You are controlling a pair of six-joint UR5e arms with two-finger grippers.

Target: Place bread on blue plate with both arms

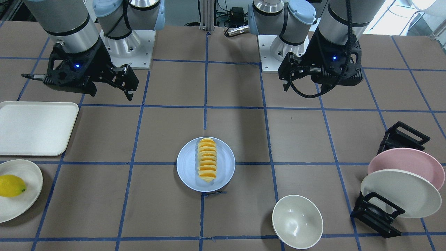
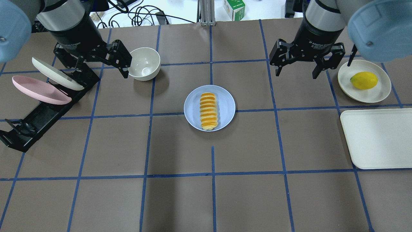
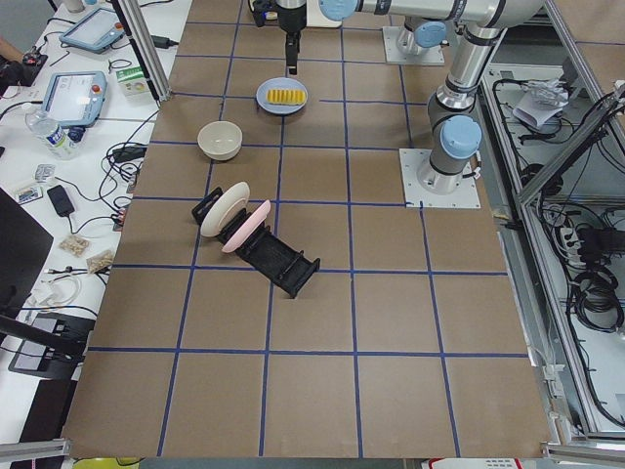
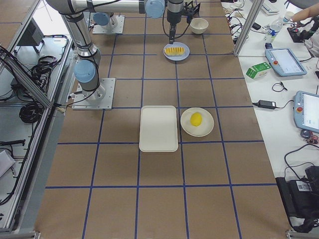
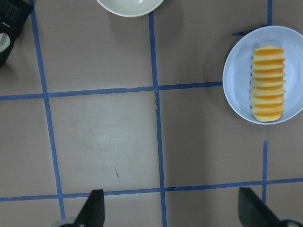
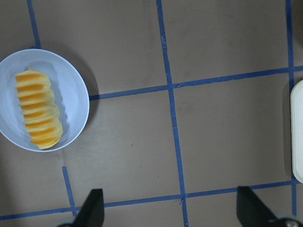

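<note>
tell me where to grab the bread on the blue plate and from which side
Probably from straight above, at the two long sides of the bread, pressing inward across its width. It lies across the middle of the blue plate as a ridged row of slices. The rim hinders a low sideways approach.

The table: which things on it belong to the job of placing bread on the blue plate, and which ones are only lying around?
Job: bread, lying on the blue plate; left gripper and right gripper, both open.
Lying about: bowl; lemon on a cream plate; tray; rack holding a pink plate and a white plate.
</note>
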